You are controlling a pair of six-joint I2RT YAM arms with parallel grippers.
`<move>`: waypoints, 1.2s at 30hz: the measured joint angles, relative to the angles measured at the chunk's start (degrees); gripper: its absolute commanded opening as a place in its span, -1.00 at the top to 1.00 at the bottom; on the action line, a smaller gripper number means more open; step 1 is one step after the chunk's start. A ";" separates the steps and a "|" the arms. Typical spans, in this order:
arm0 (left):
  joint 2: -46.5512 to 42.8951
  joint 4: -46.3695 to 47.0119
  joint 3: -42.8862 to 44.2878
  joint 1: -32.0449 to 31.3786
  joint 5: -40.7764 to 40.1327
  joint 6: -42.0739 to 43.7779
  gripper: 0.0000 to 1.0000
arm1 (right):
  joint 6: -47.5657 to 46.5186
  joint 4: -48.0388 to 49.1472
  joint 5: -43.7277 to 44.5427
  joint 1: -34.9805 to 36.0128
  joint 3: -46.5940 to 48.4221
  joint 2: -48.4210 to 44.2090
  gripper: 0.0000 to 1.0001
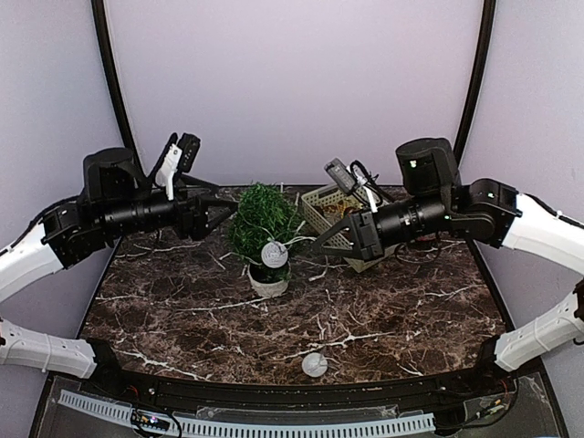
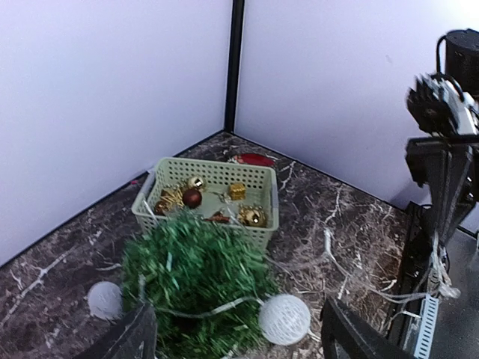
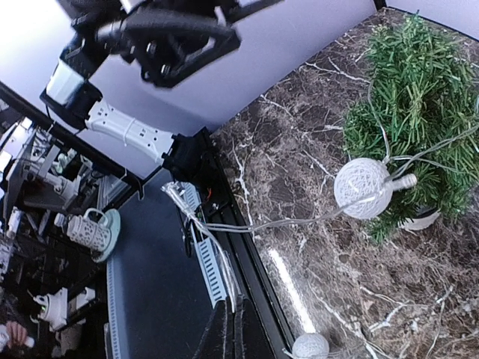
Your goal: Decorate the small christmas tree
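A: How does the left pincer (image 2: 238, 308) stand?
B: Wide apart, holding nothing. The small bushy dark-green artificial christmas tree (image 1: 263, 217) sits straight ahead of it, foliage just off its tips, in a little round white pot (image 1: 269, 286) on the dark marble-patterned table (image 1: 411, 310).
A: And the right pincer (image 3: 228, 321)?
B: Closed tight on a thin white cord (image 3: 284, 222), on the tree's other side, facing the left one.
A: What's on that cord?
B: A white woven ball (image 3: 363, 188) hanging on the side of the tree nearest the right pincer. A second white ball (image 1: 314, 366) lies on the table, closer to the front edge than the right pincer.
A: Anything else?
B: A pale green latticed plastic basket (image 2: 153, 215) beyond the tree from the left pincer, just behind the right one, with gold and red baubles (image 2: 193, 197) inside.
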 measured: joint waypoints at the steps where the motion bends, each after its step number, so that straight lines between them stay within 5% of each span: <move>1: -2.19 2.08 -4.04 -1.57 0.00 -1.51 -0.53 | 1.70 2.73 0.44 0.00 -1.14 0.57 1.00; 11: -3.63 20.48 -24.22 -16.79 -2.69 -9.97 -0.58 | 15.32 23.04 5.25 0.28 -8.48 3.80 1.00; 18: 3.87 32.41 -25.79 -19.74 -2.89 -11.98 -0.62 | 19.91 30.93 7.72 0.31 -8.87 4.15 1.00; 28: 15.43 37.97 -22.67 -20.57 -3.52 -12.20 -0.60 | 21.75 33.24 8.28 0.42 -8.87 4.74 1.00; 33: 18.73 39.85 -19.58 -20.96 -3.63 -12.98 0.51 | 22.08 33.48 9.18 0.52 -8.87 5.07 1.00; 36: 18.49 40.02 -19.47 -21.35 -4.66 -13.92 0.82 | 21.90 33.24 10.34 0.57 -8.87 5.07 1.00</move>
